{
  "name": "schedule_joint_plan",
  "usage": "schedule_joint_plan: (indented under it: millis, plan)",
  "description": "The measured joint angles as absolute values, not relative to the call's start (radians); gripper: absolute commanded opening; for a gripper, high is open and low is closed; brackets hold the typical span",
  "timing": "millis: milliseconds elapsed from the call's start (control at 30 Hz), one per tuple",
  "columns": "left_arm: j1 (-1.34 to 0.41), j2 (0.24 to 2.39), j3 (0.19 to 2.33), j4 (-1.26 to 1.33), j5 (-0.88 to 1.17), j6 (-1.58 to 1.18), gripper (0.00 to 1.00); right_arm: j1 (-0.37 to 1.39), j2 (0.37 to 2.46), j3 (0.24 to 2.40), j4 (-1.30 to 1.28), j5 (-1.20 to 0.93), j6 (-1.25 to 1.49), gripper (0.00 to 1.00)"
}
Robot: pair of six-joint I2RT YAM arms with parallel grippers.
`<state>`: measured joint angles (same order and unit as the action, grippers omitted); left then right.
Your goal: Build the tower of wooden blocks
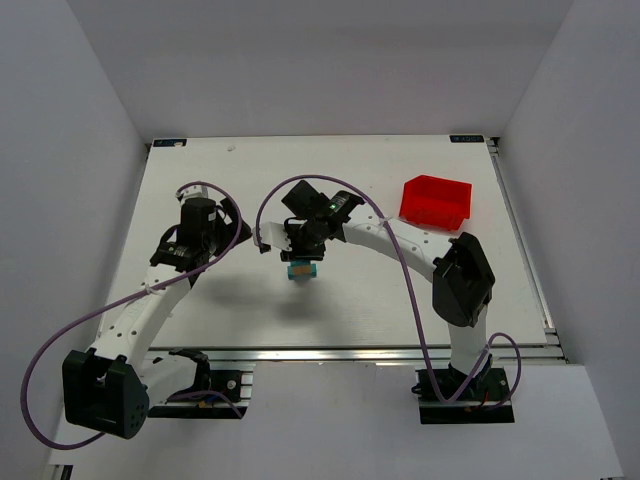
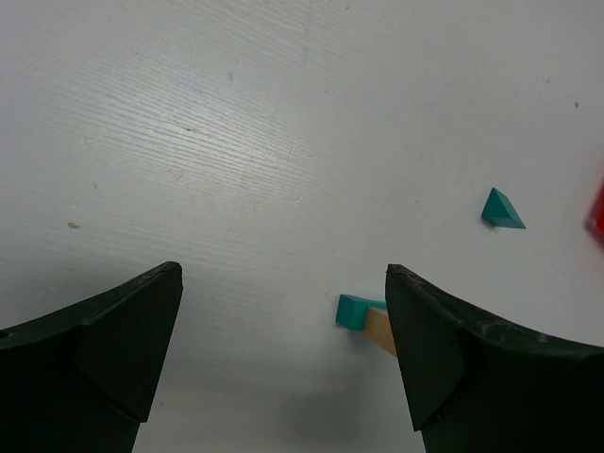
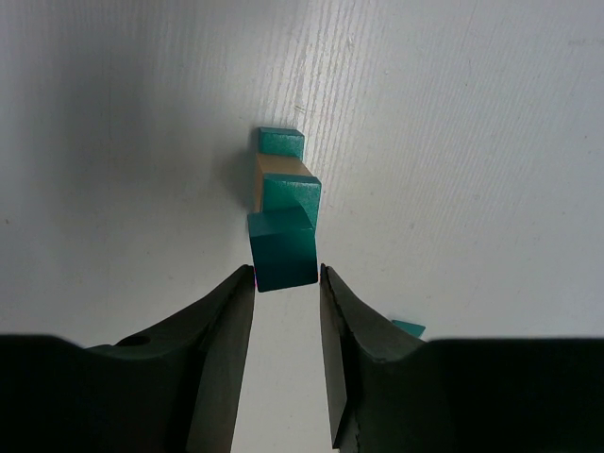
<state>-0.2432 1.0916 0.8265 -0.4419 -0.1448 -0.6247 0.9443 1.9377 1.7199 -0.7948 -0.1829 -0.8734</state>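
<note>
The wood block tower [image 1: 301, 270] stands mid-table as a small stack. In the right wrist view it reads from the far end as a teal block [image 3: 281, 142], a tan block [image 3: 281, 168] and another teal block [image 3: 293, 196]. The nearest piece is a teal cube [image 3: 283, 250]. My right gripper [image 3: 287, 278] is directly over the stack, and its two fingertips press that cube's sides. My left gripper [image 2: 283, 349] stands wide open and holds nothing, to the left of the tower [image 2: 357, 311]. Its right finger [image 2: 444, 359] hides part of the tower.
A red bin [image 1: 435, 202] sits at the back right of the table. A loose teal wedge [image 2: 502, 209] lies on the table beyond the tower, and its corner shows beside my right finger [image 3: 409, 327]. The right arm's purple cable [image 1: 400, 270] arcs over the table.
</note>
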Motion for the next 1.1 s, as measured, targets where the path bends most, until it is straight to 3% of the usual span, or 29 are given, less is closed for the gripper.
schedule_joint_plan:
  millis: [333,433,567,1100]
  plan:
    - [-0.243,1.091,0.826,-0.442,-0.145,-0.625,0.98,0.944,1.938,1.72,-0.795,-0.183,-0.873,0.43]
    - [-0.243,1.091,0.826,-0.442,-0.145,-0.625,0.98,0.944,1.938,1.72,-0.795,-0.183,-0.872,0.51]
    - [-0.243,1.091,0.825,-0.442,-0.145,-0.625,0.98,0.944,1.938,1.72,-0.794,-0.184,-0.868,0.54]
    - [-0.244,1.091,0.825,-0.442,-0.145,-0.625,0.98,0.944,1.947,1.72,-0.76,-0.196,-0.843,0.58]
